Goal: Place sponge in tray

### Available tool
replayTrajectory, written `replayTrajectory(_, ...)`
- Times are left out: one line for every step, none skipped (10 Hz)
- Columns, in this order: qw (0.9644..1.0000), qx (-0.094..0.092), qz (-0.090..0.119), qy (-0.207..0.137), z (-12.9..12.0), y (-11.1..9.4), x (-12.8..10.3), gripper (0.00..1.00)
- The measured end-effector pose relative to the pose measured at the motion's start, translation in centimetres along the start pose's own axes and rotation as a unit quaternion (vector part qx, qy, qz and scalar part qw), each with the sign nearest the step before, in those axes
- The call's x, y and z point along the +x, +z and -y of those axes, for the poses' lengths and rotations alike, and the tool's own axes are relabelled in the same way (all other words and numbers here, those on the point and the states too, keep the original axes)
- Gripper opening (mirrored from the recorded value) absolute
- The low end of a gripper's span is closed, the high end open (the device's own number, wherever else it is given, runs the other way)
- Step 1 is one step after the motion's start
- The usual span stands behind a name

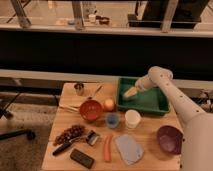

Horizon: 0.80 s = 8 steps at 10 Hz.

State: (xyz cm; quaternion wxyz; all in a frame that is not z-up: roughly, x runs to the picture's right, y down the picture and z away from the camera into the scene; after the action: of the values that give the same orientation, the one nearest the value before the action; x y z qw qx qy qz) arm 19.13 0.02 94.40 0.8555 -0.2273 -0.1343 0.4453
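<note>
Inspector: Camera view, the only one. The gripper point(131, 93) is low over the left part of the tray point(150, 106), at the end of an arm reaching in from the right.

Clerk: Its grip?

Inspector: It is wide open, but I cannot tell whether it holds anything. The end of the arm shows as a pale shape.

Clerk: And the sponge?

Inspector: Visible as a pale block. It sits at or under the gripper, inside the tray's edge.

Clerk: What else lies about?

Inspector: Left of the tray, an orange fruit point(109, 104) beside a red bowl point(90, 109). Nearer, a small blue cup point(112, 120), a white cup point(132, 118), a carrot point(107, 148), a grey-blue cloth pad point(129, 148) and a black block point(82, 158). A purple bowl point(169, 138) stands near right.

Clerk: Risks?

Inspector: If the sponge is released close to the tray's left rim, it may catch there and tip out towards the fruit and red bowl. A soft block can also cling to a finger and be carried back out when the arm lifts. A low withdrawal could catch the rim and shift the tray.

Clerk: Any markings?

Inspector: No brand, label or writing legible on any item.
</note>
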Motion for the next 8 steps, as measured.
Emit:
replayTrajectory(1.0, -0.002, 0.002, 0.001, 0.0, -0.1, -0.1, 0.79)
replayTrajectory(1.0, -0.003, 0.005, 0.001, 0.1, -0.3, -0.1, 0.79)
replayTrajectory(1.0, -0.003, 0.007, 0.002, 0.3, -0.6, 0.0, 0.79)
replayTrajectory(0.9999, -0.004, 0.009, 0.004, 0.5, -1.0, 0.1, 0.79)
replayTrajectory(0.9999, -0.005, 0.011, 0.005, 0.7, -1.2, 0.1, 0.79)
replayTrajectory(0.9999, -0.005, 0.013, 0.007, 0.9, -1.5, 0.3, 0.79)
replayTrajectory(0.9998, -0.005, 0.016, 0.009, 1.2, -2.0, 0.4, 0.79)
replayTrajectory(0.9998, -0.004, 0.017, 0.01, 1.5, -2.5, 0.6, 0.79)
